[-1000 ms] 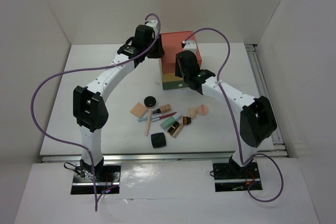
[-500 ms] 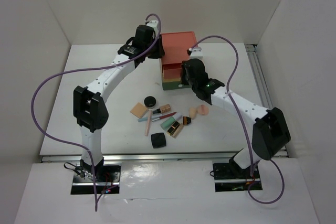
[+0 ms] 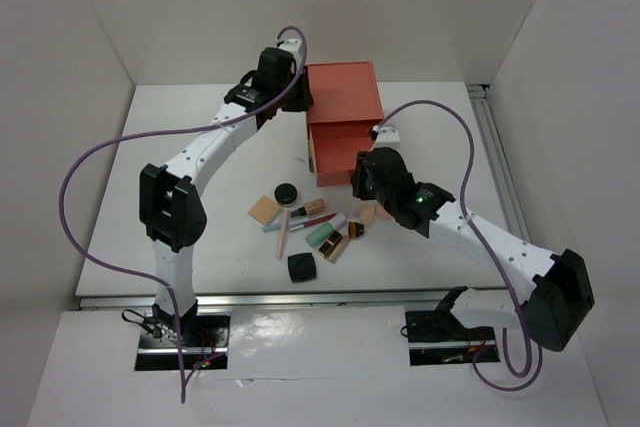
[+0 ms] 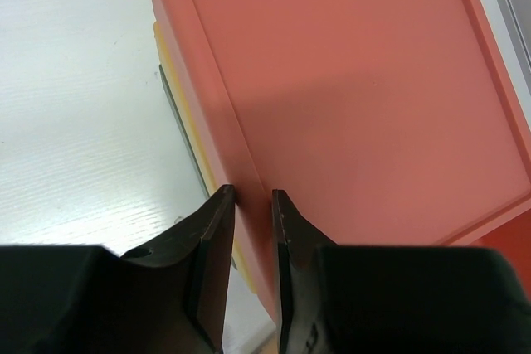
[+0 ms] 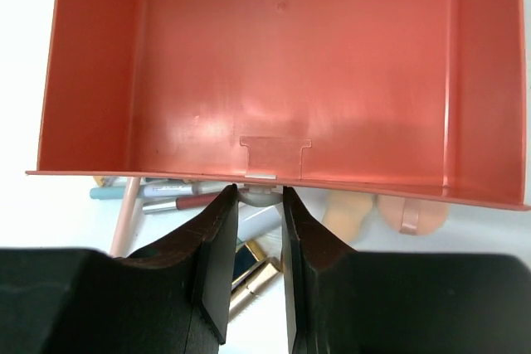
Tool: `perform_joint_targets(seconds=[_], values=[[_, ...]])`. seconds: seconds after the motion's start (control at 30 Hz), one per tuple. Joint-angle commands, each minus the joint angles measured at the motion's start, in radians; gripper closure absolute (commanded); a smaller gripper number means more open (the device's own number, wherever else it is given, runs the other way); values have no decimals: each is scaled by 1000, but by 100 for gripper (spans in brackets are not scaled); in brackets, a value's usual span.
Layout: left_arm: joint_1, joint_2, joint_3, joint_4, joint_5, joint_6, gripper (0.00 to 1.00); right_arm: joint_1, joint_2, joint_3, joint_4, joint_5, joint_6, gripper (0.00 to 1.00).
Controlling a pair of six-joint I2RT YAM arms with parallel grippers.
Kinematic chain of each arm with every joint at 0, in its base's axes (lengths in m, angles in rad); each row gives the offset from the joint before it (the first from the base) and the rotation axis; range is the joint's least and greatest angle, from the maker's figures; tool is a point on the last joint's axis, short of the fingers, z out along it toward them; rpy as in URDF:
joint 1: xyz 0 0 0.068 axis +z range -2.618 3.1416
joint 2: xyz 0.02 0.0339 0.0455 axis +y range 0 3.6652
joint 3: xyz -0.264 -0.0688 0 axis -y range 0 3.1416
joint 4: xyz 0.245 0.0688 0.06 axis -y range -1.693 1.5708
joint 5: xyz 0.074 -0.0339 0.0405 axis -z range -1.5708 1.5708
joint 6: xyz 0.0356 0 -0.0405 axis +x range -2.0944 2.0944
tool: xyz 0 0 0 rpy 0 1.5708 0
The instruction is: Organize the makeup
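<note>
Right fingers (image 5: 217, 271) pinching pull (image 5: 259, 195) of coral drawer (image 5: 274, 64), makeup (image 3: 301, 267) just beside them, left fingers (image 4: 207, 279) clamping drawer box (image 4: 348, 80) edge

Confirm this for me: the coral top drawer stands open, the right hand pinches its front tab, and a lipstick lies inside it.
Wrong on one count: the coral drawer is empty, as the right wrist view shows; the lipstick lies out on the table. The rest stands: the drawer is open and the right hand pinches its front tab.
</note>
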State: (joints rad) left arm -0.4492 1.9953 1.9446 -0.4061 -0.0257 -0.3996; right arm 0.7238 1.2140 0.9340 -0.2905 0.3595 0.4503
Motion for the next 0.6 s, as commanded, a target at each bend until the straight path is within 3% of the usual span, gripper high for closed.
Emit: perform_joint_targets(seconds=[0.0,0.03,0.07,0.1,0.13,0.17,0.2,0.3,0.37,0.43,0.53,0.57], values=[[-6,17,-22,-131,1,10,67,11,-44,-6,-6,-17,28,93],[-6,17,-22,-131,1,10,62,11,-44,14,4,-27,19,89],[-16,5,-22,-131,1,10,59,11,-44,25,4,-27,7,77],[-16,-4,-22,-131,1,10,55,11,-44,34,4,-27,-4,54],[-16,-4,-22,-131,1,10,48,11,-35,57,-9,-27,-13,42],[-16,-18,-22,-131,1,21,26,11,-34,66,-21,-27,-13,31],[-16,-33,-22,-131,-12,21,17,11,-34,75,-30,-27,-28,18],[-16,-61,-1,-141,-58,45,0,11,-34,106,-97,-54,-41,7],[-16,-99,24,-151,-89,59,0,22,-50,115,-154,-65,-55,1],[-3,-136,33,-160,-104,68,0,41,-77,115,-192,-134,-91,1],[7,-258,-42,-181,-176,42,0,95,-100,115,-259,-227,-130,1],[7,-303,-141,-181,-203,27,0,120,-100,115,-259,-228,-130,1]])
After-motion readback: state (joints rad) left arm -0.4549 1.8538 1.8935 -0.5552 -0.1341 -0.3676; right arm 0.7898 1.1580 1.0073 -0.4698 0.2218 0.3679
